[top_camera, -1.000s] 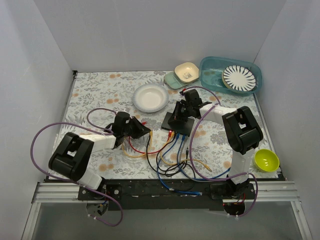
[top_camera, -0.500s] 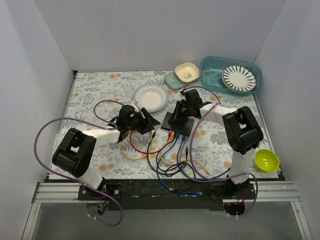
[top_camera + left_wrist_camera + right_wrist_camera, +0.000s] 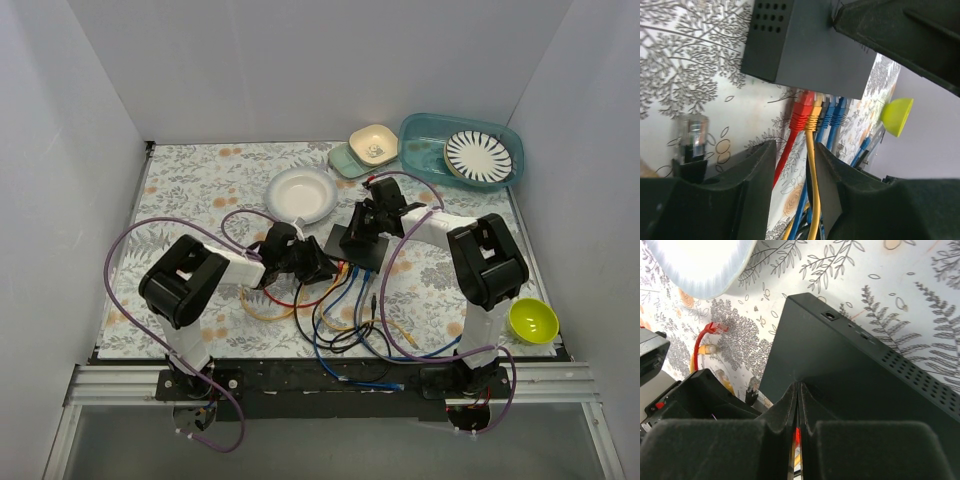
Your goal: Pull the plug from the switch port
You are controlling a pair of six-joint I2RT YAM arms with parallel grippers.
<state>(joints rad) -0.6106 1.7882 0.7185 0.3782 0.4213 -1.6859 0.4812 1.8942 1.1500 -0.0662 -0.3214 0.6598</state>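
Observation:
The switch (image 3: 355, 246) is a flat black box on the floral cloth, also seen in the left wrist view (image 3: 810, 50) and the right wrist view (image 3: 850, 375). A red plug (image 3: 801, 112), a yellow plug (image 3: 813, 114) and blue plugs (image 3: 836, 114) sit in its sockets. My left gripper (image 3: 318, 268) is open just in front of them (image 3: 794, 150), with the red and yellow cables running between its fingers. A loose clear plug (image 3: 692, 134) on a black cable lies left of it. My right gripper (image 3: 366, 231) is shut, tips pressed on the switch's top (image 3: 799, 386).
A tangle of coloured cables (image 3: 340, 312) lies between the switch and the near edge. A white bowl (image 3: 302, 193) stands behind the switch. A teal bin (image 3: 425, 135) holding a striped plate is at the back right, two small dishes (image 3: 365, 148) beside it. A yellow-green bowl (image 3: 533, 320) sits front right.
My left arm has swung right from the cable pile to the switch's socket edge, and its gripper went from shut to open. The right arm stayed on the switch.

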